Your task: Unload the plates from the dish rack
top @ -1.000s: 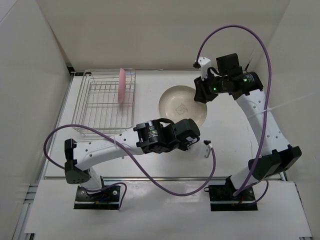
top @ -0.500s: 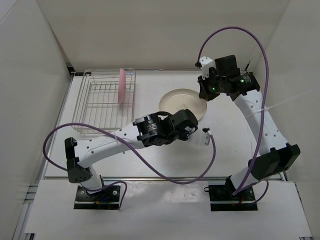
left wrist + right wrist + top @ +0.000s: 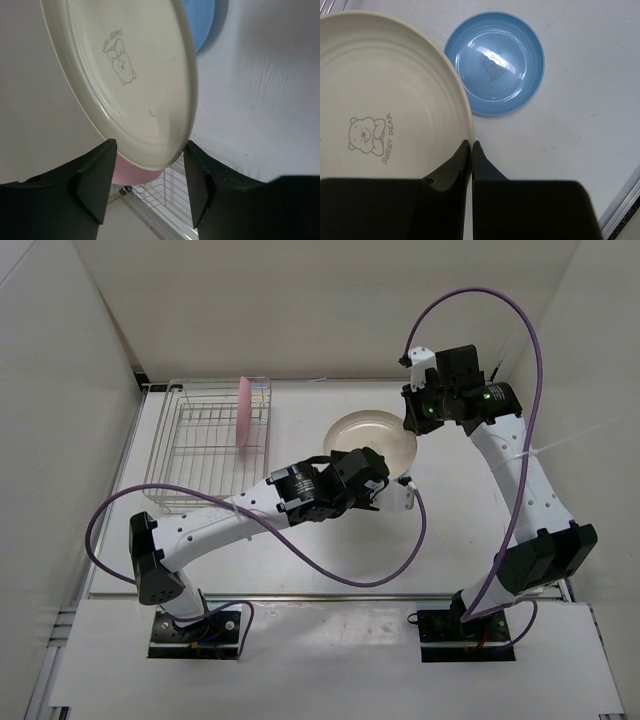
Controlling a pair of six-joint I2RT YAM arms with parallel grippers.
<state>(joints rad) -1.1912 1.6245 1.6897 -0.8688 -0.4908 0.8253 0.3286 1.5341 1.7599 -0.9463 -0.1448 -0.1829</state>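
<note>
The cream plate (image 3: 372, 438) hangs above the table between both arms. My right gripper (image 3: 471, 145) (image 3: 414, 421) is shut on its rim. My left gripper (image 3: 150, 146) (image 3: 378, 468) is open, its fingers (image 3: 97, 180) standing either side of the opposite rim of the cream plate (image 3: 130, 75). A light blue plate (image 3: 495, 62) lies flat on the table below, also peeking out behind the cream plate in the left wrist view (image 3: 204, 25). The pink plate (image 3: 243, 410) stands on edge in the dish rack (image 3: 195, 450).
White walls close in the table at the back and on both sides. The rack (image 3: 165, 197) fills the back left corner of the table. Purple cables (image 3: 330, 575) loop from both arms over the table's near part.
My right gripper has shut on the cream plate's rim. My left gripper, shut on the plate before, has opened. The left arm has shifted toward the back, and the plate with it.
</note>
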